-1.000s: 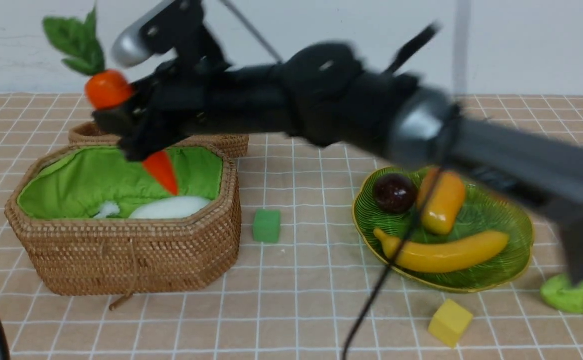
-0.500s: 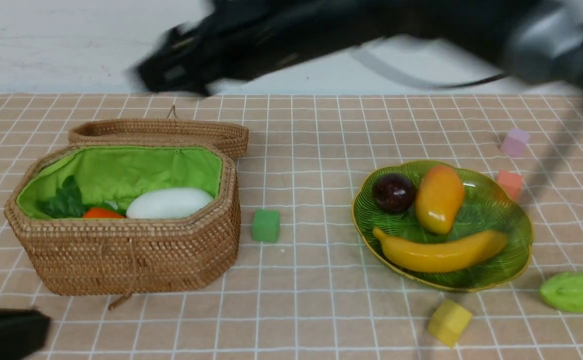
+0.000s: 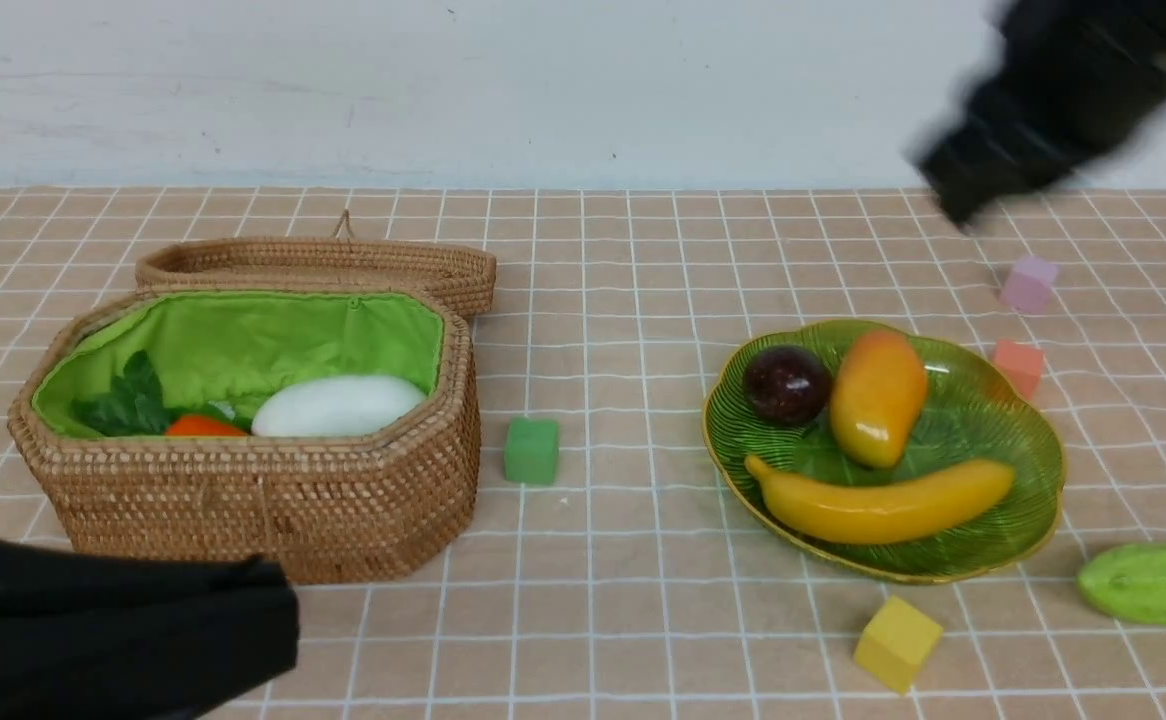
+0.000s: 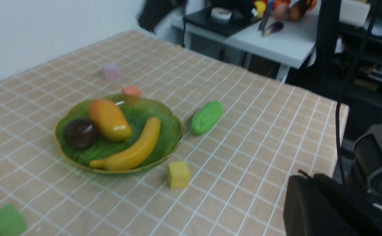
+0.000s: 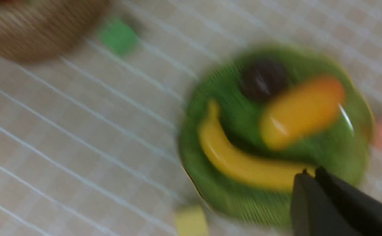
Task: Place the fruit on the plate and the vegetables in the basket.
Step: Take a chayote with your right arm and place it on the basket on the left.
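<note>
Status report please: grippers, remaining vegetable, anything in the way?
Left gripper shut, empty. Right gripper shut, empty. Cucumber lying beside plate, outside basket. Yellow cube close by.

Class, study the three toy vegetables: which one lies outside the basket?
The light green cucumber, lying on the table to the right of the plate. The white radish and the orange carrot are both inside the basket.
</note>
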Tool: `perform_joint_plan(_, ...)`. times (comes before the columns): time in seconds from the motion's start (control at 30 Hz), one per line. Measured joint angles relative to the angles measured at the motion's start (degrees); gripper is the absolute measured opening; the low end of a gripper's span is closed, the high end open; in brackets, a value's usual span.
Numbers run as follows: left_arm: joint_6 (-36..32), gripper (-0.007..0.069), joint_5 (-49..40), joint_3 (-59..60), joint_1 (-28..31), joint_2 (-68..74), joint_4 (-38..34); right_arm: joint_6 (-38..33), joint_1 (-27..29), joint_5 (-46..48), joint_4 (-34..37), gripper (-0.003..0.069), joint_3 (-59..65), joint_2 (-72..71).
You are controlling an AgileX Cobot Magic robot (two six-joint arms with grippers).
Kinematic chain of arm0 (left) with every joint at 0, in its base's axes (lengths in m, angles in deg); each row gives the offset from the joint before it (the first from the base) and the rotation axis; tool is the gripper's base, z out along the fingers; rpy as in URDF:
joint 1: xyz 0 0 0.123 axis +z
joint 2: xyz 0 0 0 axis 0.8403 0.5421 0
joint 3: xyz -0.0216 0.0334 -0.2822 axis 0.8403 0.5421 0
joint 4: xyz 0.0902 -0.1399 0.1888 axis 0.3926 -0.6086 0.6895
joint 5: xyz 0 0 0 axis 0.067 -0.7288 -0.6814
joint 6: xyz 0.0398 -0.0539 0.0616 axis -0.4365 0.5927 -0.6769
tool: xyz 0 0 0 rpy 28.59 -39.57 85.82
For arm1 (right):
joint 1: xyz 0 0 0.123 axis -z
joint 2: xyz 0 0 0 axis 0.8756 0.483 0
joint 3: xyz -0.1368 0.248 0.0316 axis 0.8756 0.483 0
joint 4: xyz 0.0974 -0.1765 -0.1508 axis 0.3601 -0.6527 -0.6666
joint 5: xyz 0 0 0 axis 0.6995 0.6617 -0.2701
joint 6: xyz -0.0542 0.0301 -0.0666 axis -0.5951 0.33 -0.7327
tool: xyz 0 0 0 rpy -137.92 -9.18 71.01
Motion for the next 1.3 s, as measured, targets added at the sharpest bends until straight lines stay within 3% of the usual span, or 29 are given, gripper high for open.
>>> perform_joint_plan(0.17,-1.02,0.0005,-0.72,0.0,0.0,0.0,-0.84,-7.35,9.89,-1.38,-3.71,0.0255,18.73,-1.6)
perform_joint_plan(0.3,-1.04,0.0008,-2.48,0.0,0.0,0.0,-0.84,-20.12,15.75,-8.94,-2.07,0.0491,29.65,0.84)
perform_joint_plan(0.33,-1.04,0.0008,-2.49,0.0,0.0,0.0,-0.84,-20.12,15.91,-8.94,-2.07,0.0491,29.65,0.95)
perform_joint_plan(0.37,-1.09,0.0008,-2.78,0.0,0.0,0.0,-0.84,-24.13,16.8,-11.06,-2.07,0.0563,31.4,1.92)
perform_joint_plan(0.43,-1.15,0.0008,-3.33,0.0,0.0,0.0,-0.84,-27.67,17.35,-14.32,-2.07,0.0623,32.46,2.98)
perform_joint_plan(0.5,-1.15,0.0008,-3.6,0.0,0.0,0.0,-0.84,-29.59,17.69,-17.08,-2.07,0.0645,32.57,3.9)
perform_joint_plan(0.9,-1.19,0.0008,-4.41,0.0,0.0,0.07,-0.59,-35.49,17.83,-23.72,-11.02,0.0616,31.79,12.77)
perform_joint_plan(1.03,-1.19,0.0011,-4.62,0.0,0.0,0.07,-0.54,-35.49,17.83,-23.0,-10.98,0.0553,32.34,17.02)
perform_joint_plan(1.13,-1.19,0.0013,-4.62,0.0,0.0,0.07,-0.47,-35.49,17.83,-22.72,-10.65,0.0454,32.22,17.22)
perform_joint_plan(1.3,-1.19,0.0018,-4.62,0.0,0.0,0.07,0.5,-35.43,17.83,-22.72,-10.65,0.0449,32.22,17.28)
